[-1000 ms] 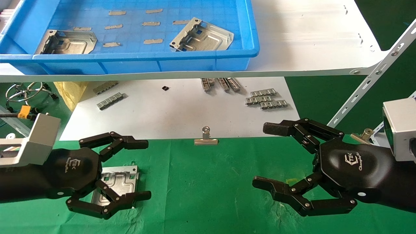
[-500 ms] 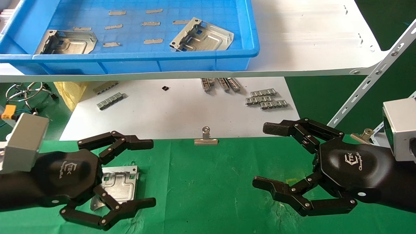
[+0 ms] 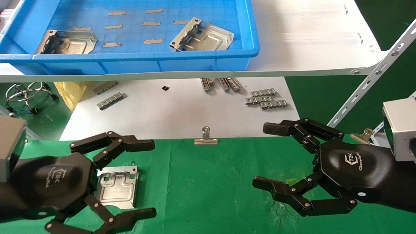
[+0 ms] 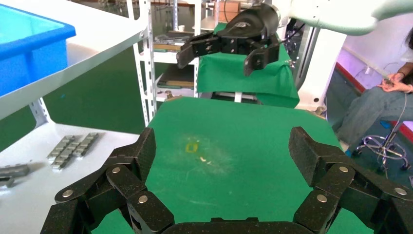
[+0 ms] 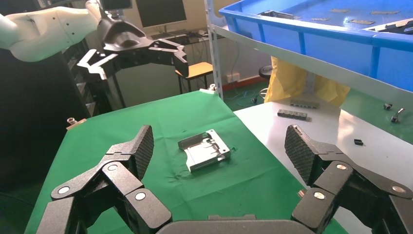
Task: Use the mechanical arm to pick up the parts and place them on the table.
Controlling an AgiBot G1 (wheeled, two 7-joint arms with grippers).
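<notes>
Plate (image 3: pixel 118 186) is lying flat on the green table (image 3: pixel 208 182) near its left edge. Left gripper (image 3: pixel 143 178) is hovering beside it, fingers spread, gripping nothing. Right gripper (image 3: pixel 269 156) is idling near the right edge, fingers spread too.

Three parts: one (image 3: pixel 117 186) on the table (image 3: pixel 208 182), two (image 3: pixel 66 42) (image 3: pixel 201 35) in one blue bin (image 3: pixel 201 60); two pincers (image 3: pixel 143 177) (image 3: pixel 265 156).

The left gripper (image 3: pixel 148 178) is cut off by the head view's lower edge — its lower linkage and most of the arm run out of frame. Its black shell covers the near-left corner of the part (image 3: pixel 118 187) on the table (image 3: pixel 208 195). The right gripper (image 3: pixel 263 156) loses its wrist box at the right edge. The white board (image 3: pixel 308 42) hides the far ends of some of the ridged strips (image 3: pixel 221 84) — their number cannot be told.
</notes>
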